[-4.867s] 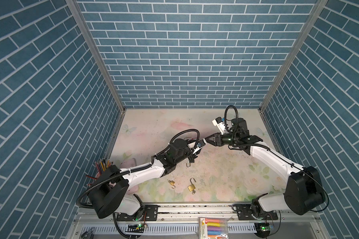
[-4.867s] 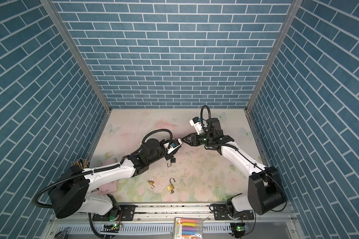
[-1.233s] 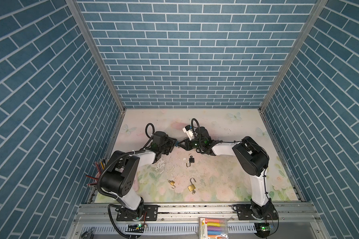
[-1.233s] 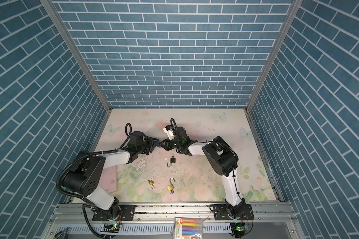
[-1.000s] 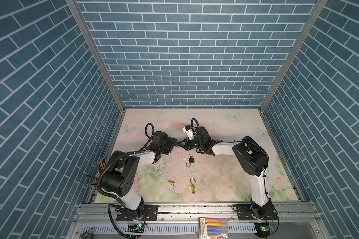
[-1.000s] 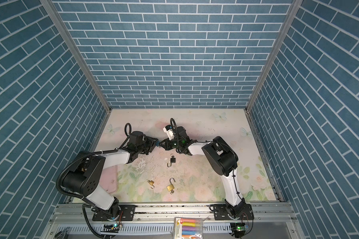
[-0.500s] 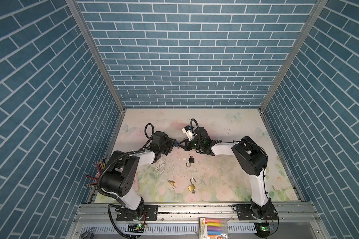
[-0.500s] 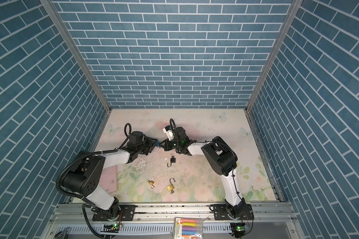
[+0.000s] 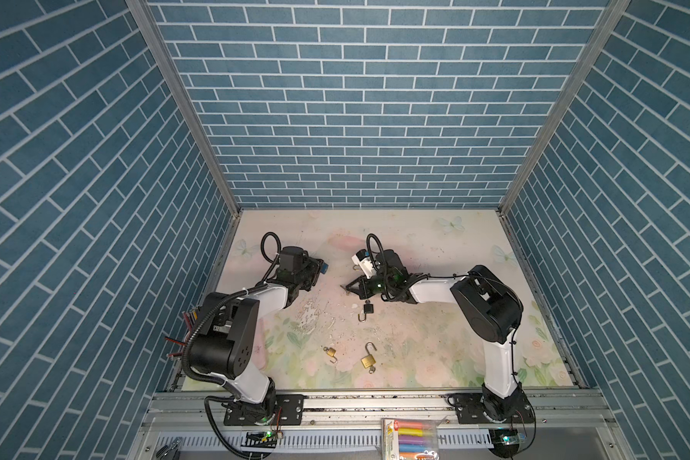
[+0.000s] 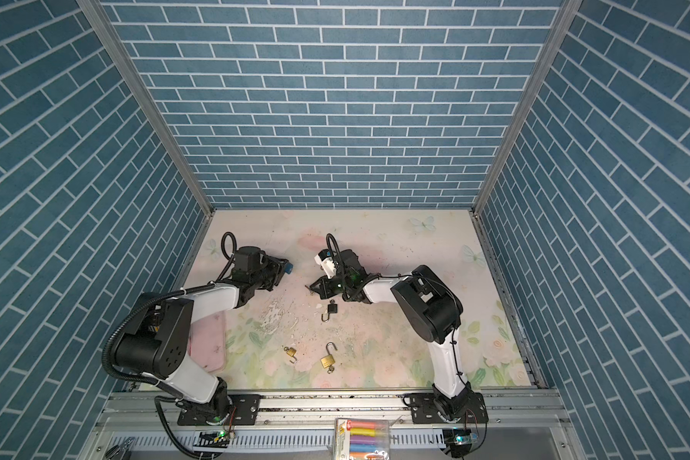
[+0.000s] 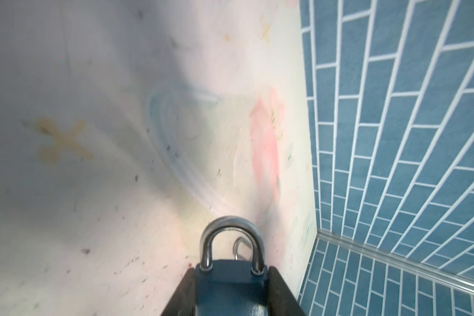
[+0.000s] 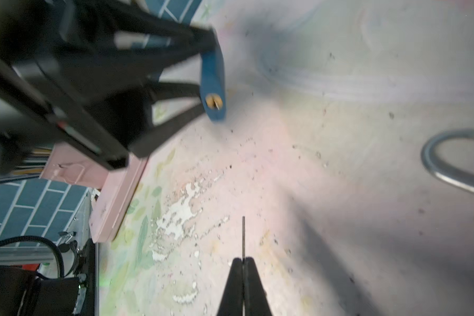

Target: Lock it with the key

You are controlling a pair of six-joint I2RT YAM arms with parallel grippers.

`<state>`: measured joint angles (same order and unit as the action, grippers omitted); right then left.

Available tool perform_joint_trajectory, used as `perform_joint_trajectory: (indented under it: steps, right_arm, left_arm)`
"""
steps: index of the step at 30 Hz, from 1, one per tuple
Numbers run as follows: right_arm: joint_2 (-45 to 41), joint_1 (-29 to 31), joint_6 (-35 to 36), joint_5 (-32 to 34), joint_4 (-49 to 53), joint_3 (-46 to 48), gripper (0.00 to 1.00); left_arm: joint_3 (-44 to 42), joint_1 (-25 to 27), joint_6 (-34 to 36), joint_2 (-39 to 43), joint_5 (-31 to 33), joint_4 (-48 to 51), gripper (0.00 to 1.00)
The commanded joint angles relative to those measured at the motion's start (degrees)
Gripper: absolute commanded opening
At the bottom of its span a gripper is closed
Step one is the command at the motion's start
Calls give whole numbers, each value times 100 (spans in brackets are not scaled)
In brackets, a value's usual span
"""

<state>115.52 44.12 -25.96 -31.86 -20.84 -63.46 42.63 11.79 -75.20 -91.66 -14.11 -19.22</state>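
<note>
Your pink case point(image 10: 210, 338) lies closed at lower left in both top views. At the bottom edge, the clear box point(image 9: 388, 438) holds coloured markers point(image 9: 413, 439). Left of centre, your left gripper point(image 11: 231, 273) clamps the blue padlock point(image 12: 214, 82), its shackle seated. Your right gripper point(image 12: 242, 262) pinches what looks like the key point(image 12: 243, 238), edge-on.

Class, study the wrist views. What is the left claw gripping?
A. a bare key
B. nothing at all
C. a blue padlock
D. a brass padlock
C: the left wrist view shows the left claw closed on the blue padlock, its shackle sticking out beyond the fingers.
</note>
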Motion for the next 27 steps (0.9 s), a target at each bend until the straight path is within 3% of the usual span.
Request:
perform_joint_trajectory:
  steps: [1,6,11,15,21,27]
  right_arm:
    - [-370,22,308,156,350,53,0]
    - [-661,0,381,213,674,74,0]
    - [-938,-35,436,267,877,173,0]
    - [-1062,-61,468,294,1010,235,0]
    - [-1095,-69,545,243,1168,241,0]
    - [-1101,-62,530,224,1163,340,0]
  left_arm:
    - [283,9,290,273,260,108,0]
    - [312,99,944,545,342,796,0]
    - [175,416,2119,1106,741,2383,0]
    - [-136,826,2666,1596,1056,3342,0]
    - [-96,1870,3039,1588,1492,4320,0]
    - [-211,2147,3249,1230,1680,4348,0]
